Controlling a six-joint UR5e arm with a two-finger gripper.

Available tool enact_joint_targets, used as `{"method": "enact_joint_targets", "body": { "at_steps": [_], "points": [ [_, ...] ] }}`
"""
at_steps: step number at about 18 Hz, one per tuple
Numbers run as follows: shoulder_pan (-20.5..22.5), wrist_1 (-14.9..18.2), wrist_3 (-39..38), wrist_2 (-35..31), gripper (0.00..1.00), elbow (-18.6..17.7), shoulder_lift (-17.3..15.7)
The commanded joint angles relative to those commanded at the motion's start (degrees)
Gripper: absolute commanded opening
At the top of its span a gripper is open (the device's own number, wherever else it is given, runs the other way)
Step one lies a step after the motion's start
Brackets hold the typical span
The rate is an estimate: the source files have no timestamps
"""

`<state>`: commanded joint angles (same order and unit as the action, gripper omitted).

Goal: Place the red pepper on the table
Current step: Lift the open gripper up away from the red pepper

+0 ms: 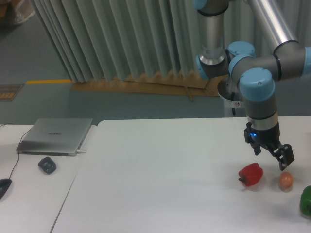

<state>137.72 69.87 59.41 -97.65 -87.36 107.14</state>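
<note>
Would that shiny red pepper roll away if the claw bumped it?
Probably only a wobble: the red pepper lies on its side on the flat table, and its lobes should stop rolling. Its glossy skin may slip in the claw.

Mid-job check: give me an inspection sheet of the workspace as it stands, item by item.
Surface: white table, bare over most of its area.
Job's things: red pepper rests on the table, free of the gripper.
Clutter: orange-brown egg-shaped object beside the pepper; green pepper at the right edge.
Gripper: gripper open, empty, above and right of the pepper.
Cables: one dark cable on the side desk.
Surroundings: closed laptop, dark mouse, pleated curtain.
</note>
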Motion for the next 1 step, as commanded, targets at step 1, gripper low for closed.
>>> {"method": "enact_joint_targets", "body": {
  "at_steps": [1],
  "points": [
    [-0.09,0.00,0.00,0.00,1.00,-0.09,0.00]
  ]
}}
